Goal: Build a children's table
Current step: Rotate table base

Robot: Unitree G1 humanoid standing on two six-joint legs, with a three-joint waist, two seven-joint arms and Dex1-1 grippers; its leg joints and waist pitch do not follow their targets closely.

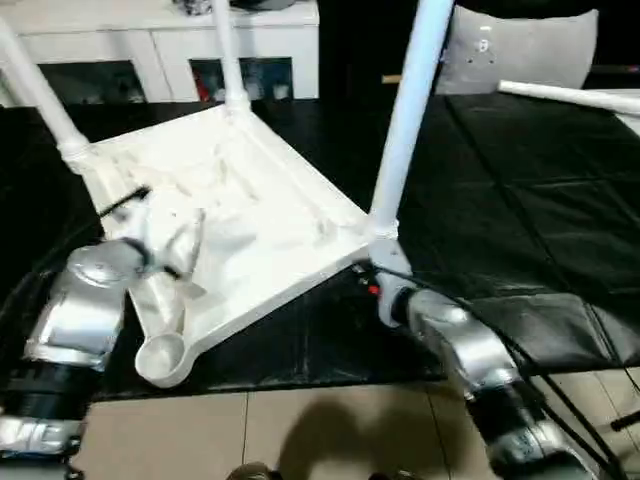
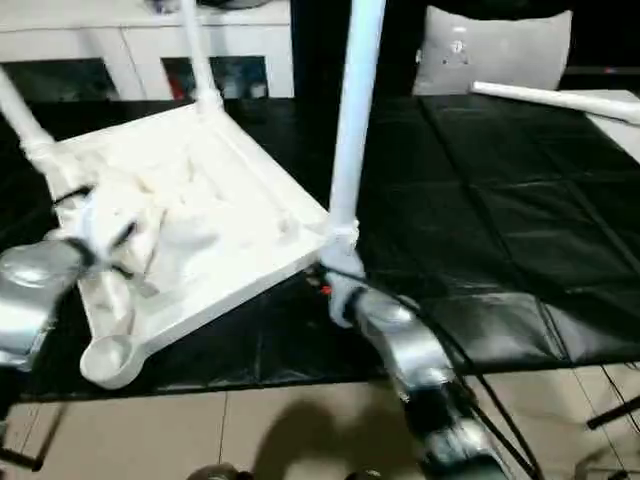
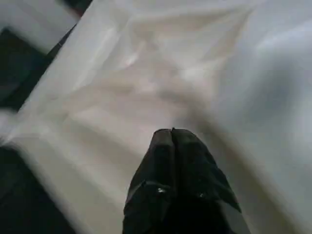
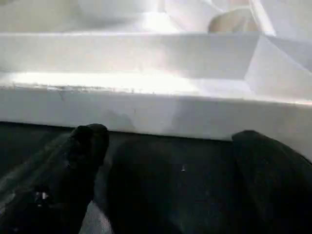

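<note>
A tabletop (image 1: 250, 225) lies upside down on the left part of a covered work surface (image 1: 520, 200), its underside facing up. Three legs stand up from its corner sockets: one at the far left corner (image 1: 35, 90), one at the far corner (image 1: 228, 55), and one at the right corner (image 1: 405, 120). The near corner socket (image 1: 160, 358), closest to the floor edge, holds no leg. A fourth leg (image 1: 570, 97) lies flat at the far right of the work surface. The left gripper (image 3: 171, 139) is over the tabletop's underside near its left side. The right gripper (image 4: 170, 141) sits just before the tabletop's right edge, below the right corner leg. A cabinet (image 1: 150, 45) stands behind the work surface.
</note>
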